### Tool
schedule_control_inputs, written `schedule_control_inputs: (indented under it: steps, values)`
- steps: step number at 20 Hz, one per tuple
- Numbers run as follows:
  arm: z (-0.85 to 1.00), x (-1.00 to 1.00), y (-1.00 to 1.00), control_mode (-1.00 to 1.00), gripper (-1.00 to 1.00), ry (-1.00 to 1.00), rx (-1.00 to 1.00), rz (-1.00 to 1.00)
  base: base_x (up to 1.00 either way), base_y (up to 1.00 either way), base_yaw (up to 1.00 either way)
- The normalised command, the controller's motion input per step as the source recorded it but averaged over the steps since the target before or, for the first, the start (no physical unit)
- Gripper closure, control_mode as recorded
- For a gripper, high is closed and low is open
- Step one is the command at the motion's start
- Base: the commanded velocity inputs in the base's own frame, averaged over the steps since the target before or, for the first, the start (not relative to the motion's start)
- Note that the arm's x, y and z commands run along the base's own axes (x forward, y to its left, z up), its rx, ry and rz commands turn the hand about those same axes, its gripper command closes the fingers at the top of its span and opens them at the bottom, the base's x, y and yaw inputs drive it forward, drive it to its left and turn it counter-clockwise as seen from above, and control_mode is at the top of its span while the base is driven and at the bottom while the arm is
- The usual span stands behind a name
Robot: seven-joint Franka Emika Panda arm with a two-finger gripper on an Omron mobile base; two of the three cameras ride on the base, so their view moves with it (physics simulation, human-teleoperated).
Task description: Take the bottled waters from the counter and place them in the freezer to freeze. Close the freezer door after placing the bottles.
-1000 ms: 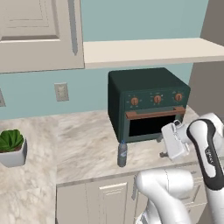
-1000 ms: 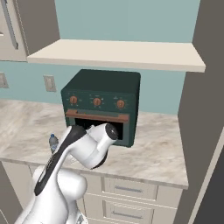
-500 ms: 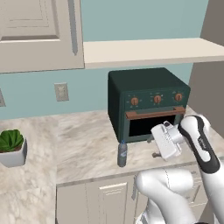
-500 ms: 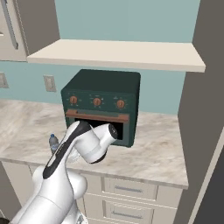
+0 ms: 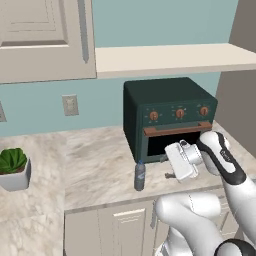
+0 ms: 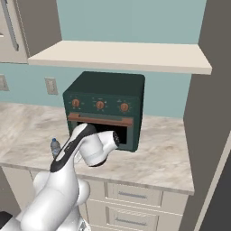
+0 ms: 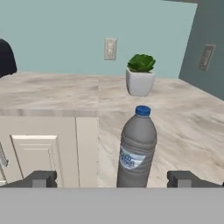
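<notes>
bottle (image 7: 137, 148), the darker grey one with a blue cap, stands upright on the worktop (image 5: 95, 165) near its front edge, just in front of the left front corner of the dark green toaster oven (image 5: 169, 118) in the left base view (image 5: 139, 176). in the right base view it peeks out (image 6: 55, 147) behind the white arm, to the left of the oven (image 6: 106, 108).

tool (image 7: 112, 179) is open: in the hand view its two dark fingertips (image 7: 41, 178) stand wide apart low in the picture, with the bottle between them and beyond them, not touched by either. in the left base view the tool (image 5: 167, 167) hangs in front of the oven's lower door, pointing left toward the bottle and well apart from it.

past the bottle in the hand view sits a small potted plant (image 7: 140, 75) in a white pot, farther back on the marbled stone, with a wall outlet (image 7: 110, 48) on the teal wall behind. the plant also shows at the far left of the left base view (image 5: 14, 169). a plain cream shelf (image 6: 122, 56) runs above the oven.
</notes>
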Motion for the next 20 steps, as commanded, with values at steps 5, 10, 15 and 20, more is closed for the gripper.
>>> schedule_control_inputs:
  steps: [5, 10, 15, 20]
  values:
    - [-0.10, 0.00, 0.32, -1.00, -1.00, 0.00, 0.00, 0.00, 0.00, 0.00, 0.00]
    - [-0.06, 0.00, 0.22, -1.00, -1.00, 0.00, 0.00, 0.00, 0.00, 0.00, 0.00]
    - [-0.15, 0.01, 0.06, -1.00, -1.00, 0.00, 0.03, 0.00, 0.00, 0.00, 0.00]
    - [-0.25, 0.23, 0.00, -1.00, -1.00, 0.02, 0.02, -0.01, 0.00, 0.00, 0.00]
